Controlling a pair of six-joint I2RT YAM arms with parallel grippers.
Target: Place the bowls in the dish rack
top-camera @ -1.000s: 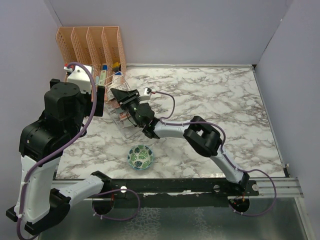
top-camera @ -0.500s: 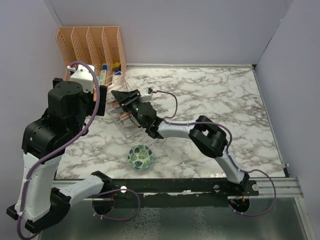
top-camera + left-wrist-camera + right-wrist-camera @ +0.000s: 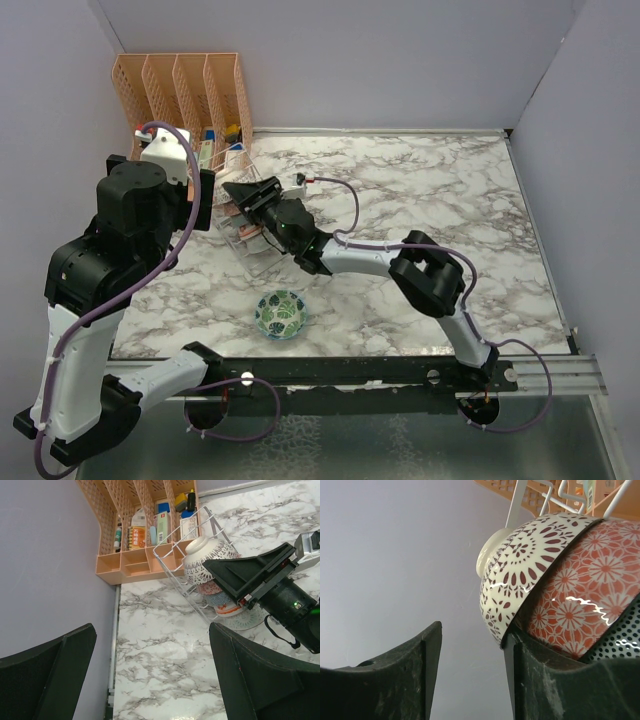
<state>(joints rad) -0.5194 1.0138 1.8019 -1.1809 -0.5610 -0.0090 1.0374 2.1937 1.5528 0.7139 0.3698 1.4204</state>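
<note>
L gripper (image 3: 151,630): fingers wide apart, nothing btwn them. It hangs high over the left side of the table (image 3: 450,200), marble top below it.

Back-left corner, vs. the wall: orange slotted organizer (image 3: 180,85). Small packs (image 3: 134,535) & bottles stand in its slots. One yellow-orange pack carries dark characters, too small to read. No brand or label legible anywhere.

Just in front of organizer, right beside it: wire rack (image 3: 250,250), see-through. At least 4 bowls inside, set on edge, nested one into the next in a row:
- lattice bowl (image 3: 202,560), white w/ dark pattern, at the organizer end, foot ring facing outward
- red flower bowl (image 3: 585,605), pressed vs. the lattice one
- dotted bowl (image 3: 620,640), dark w/ pale dots, only an edge shows in R wrist view
- white bowl w/ orange band, beyond the dotted one

R gripper (image 3: 472,630): at the rack, by the bowls. Fingers apart w/ a clear gap, bare wall seen through it, nothing clamped. Lattice bowl's rim sits right at the inner edge of one finger; can't tell if it touches. In L wrist view the same gripper overlaps the lattice bowl's side.

Leaf bowl (image 3: 281,313), green, stands upright on the table near the front edge, outside the rack & well apart from it, no gripper near.

R arm runs from its base at near right across the marble to the rack; small green light (image 3: 295,604) lit on it.
</note>
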